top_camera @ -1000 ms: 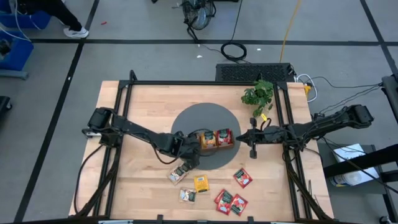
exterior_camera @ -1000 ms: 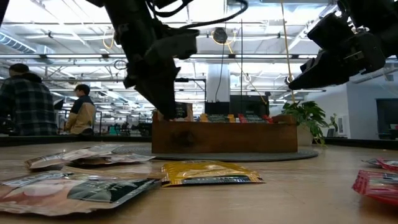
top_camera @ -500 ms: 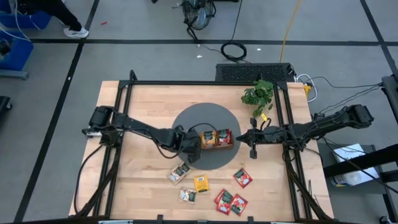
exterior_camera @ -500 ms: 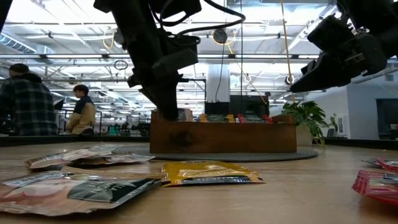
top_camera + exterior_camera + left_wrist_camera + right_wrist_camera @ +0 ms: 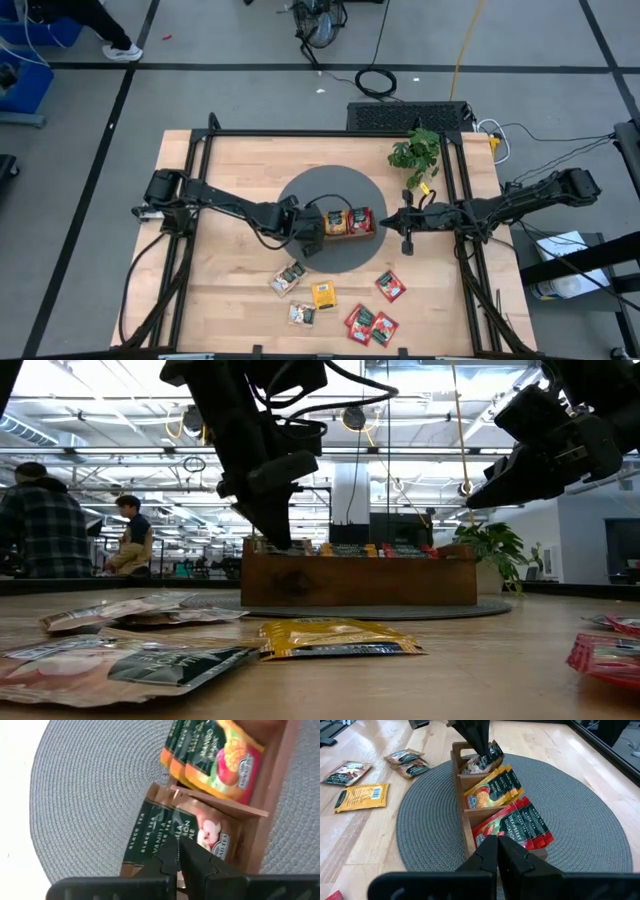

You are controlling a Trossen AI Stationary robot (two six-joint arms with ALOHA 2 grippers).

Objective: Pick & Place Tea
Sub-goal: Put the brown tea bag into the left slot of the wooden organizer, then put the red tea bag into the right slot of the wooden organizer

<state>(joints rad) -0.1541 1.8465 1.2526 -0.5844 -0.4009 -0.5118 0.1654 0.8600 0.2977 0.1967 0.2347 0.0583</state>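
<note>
A long brown wooden tray [image 5: 350, 238] sits on a round grey mat [image 5: 300, 195], with red, orange-yellow and pale tan sachets standing in its three compartments. My left gripper [image 5: 306, 232] is over the tray's left-end compartment, shut on a pale tan sachet [image 5: 491, 755] with a dark green label. My right gripper [image 5: 392, 222] hovers shut and holding nothing just off the tray's right end. Loose sachets lie flat on the table's near side: tan [image 5: 288, 277], yellow [image 5: 323, 294] and red [image 5: 390, 286]. My left gripper [image 5: 177, 847] pinches the tan sachet between its two fingers at the upper edge [image 5: 484, 751], coming from above and pointing down. The sachet hangs tilted below the fingers, with its lower part in the tray's end compartment [image 5: 200, 827] beside another tan sachet.
A small potted plant [image 5: 415, 152] stands at the far right of the table. More red sachets [image 5: 370, 323] and a tan one [image 5: 301, 314] lie near the near edge. Black frame rails run along the left and right sides. People stand in the room beyond.
My left gripper moved from the mat's near edge toward the far edge and came over the tray's left-end compartment, carrying the tan sachet with it. The sachet now dips into that compartment. The right arm kept still.
</note>
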